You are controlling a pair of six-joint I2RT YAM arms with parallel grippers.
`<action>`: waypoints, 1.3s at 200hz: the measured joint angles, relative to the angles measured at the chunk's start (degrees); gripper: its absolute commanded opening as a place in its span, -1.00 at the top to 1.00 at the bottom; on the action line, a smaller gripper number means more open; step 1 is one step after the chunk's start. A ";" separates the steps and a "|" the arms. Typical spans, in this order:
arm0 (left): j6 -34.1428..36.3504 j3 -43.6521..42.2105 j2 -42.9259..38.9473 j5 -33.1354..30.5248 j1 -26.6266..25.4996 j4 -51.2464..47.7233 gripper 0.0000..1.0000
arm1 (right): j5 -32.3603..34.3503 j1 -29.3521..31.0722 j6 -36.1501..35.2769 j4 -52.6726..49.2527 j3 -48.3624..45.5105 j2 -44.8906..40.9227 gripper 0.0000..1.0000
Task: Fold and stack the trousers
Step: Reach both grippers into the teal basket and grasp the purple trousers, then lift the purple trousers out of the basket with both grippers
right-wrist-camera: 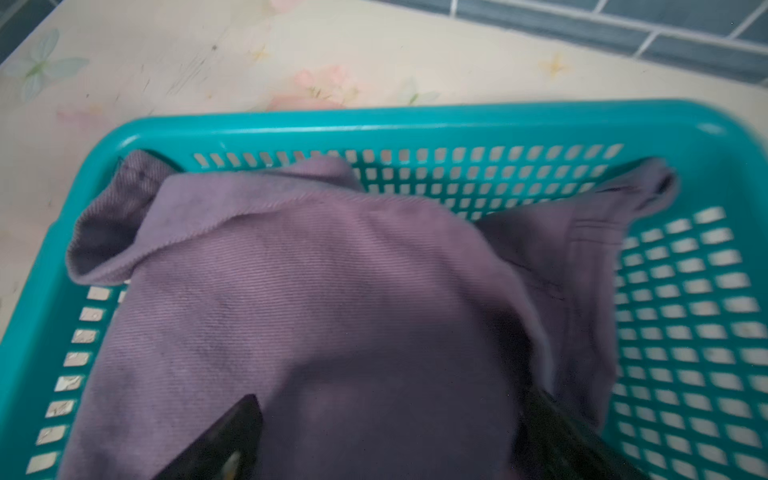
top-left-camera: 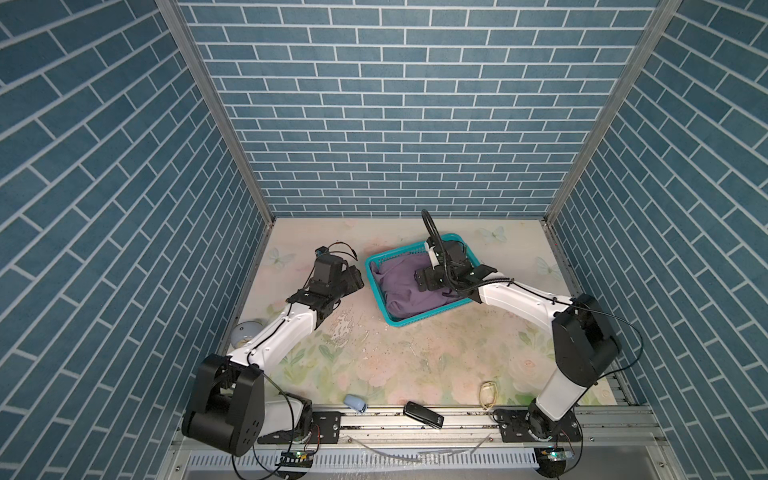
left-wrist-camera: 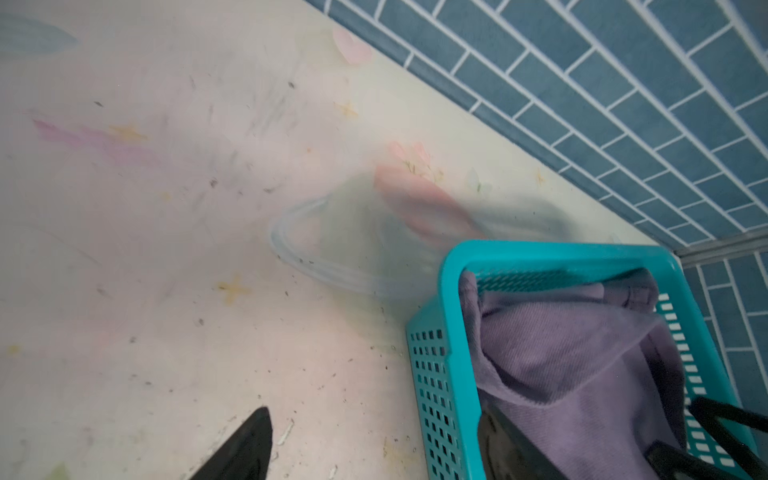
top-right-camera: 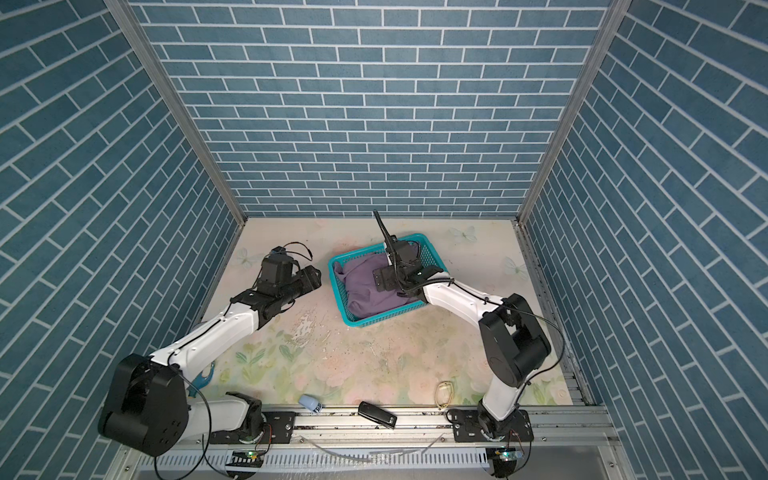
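The trousers [right-wrist-camera: 332,291] lie bunched inside the teal basket [right-wrist-camera: 374,124], crumpled rather than folded, so I judge they must come out onto the table [top-left-camera: 415,353] before any folding. That is why my right gripper [right-wrist-camera: 392,401] hangs directly over the heap. Its jaws are spread wide, with purple cloth below and between them and nothing pinched. My left gripper [left-wrist-camera: 374,415] is spread too and empty, with the basket's wall just ahead of it and bare table underneath. My right arm reaches forward with its wrist bent down into the basket. My left arm stretches low over the table, its wrist aimed sideways at the basket.
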 measured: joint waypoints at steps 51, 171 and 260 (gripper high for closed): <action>-2.34 4.50 9.66 3.21 -4.76 2.49 -0.46 | -6.21 -0.90 4.59 2.32 5.35 11.43 -0.33; -5.49 27.76 29.94 8.61 -22.80 5.77 -0.62 | 6.75 -15.10 6.93 -11.28 17.53 -2.67 1.00; -2.71 25.27 10.64 0.81 -21.70 1.97 -0.86 | 20.33 8.41 -13.81 -15.47 44.44 -7.15 1.00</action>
